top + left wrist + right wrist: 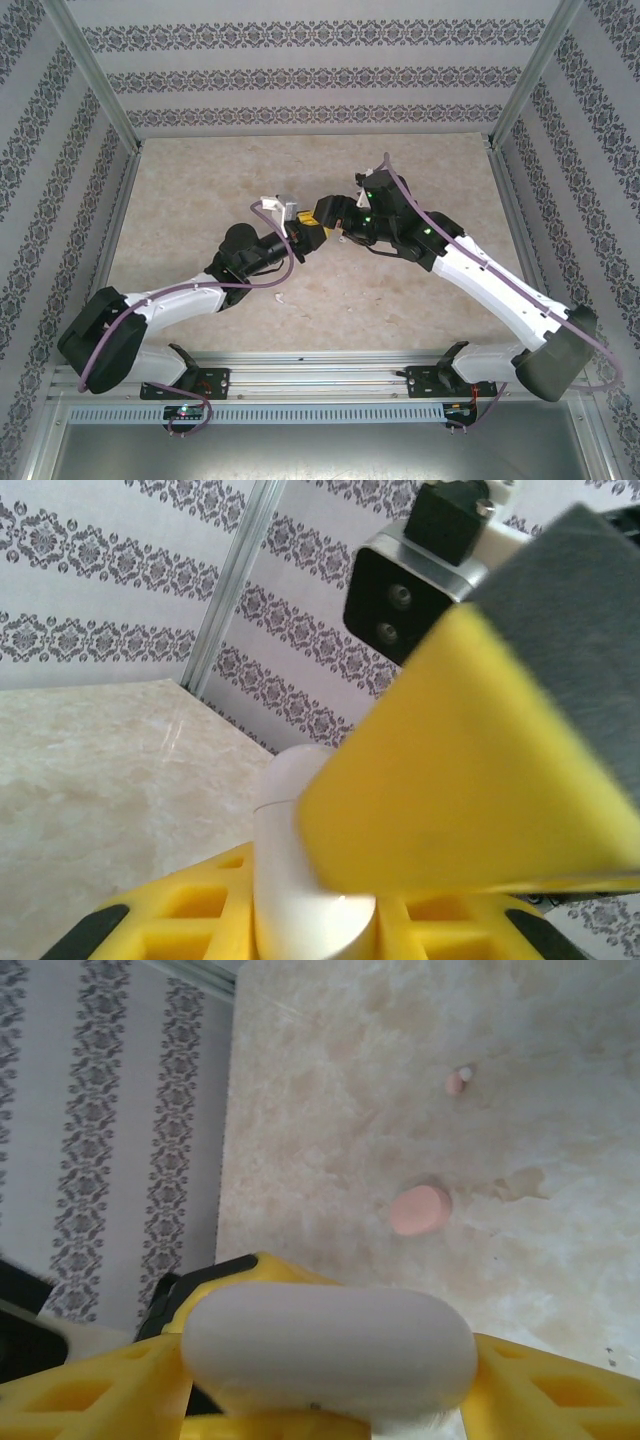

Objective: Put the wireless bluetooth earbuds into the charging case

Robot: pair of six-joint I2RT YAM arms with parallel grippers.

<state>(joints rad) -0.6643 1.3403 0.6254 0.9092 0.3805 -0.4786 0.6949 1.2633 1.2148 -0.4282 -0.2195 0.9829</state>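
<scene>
Where both arms meet at mid-frame overhead, left gripper [310, 232] sits clamped on white charging case [300, 880]. Fingers of right gripper [330, 1390] flank the case's ends; grip or release not discernible. One pink earbud [457, 1082] lies upper right on table [330, 1080], with pink case [420, 1210] below it.

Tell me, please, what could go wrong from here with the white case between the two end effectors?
The white charging case sits between the left end effector and the right end effector above the table; a mistimed release could drop it. The fingers crowd together, so they may collide. A fall might scatter the pink earbud and pink case lying loose below.
</scene>
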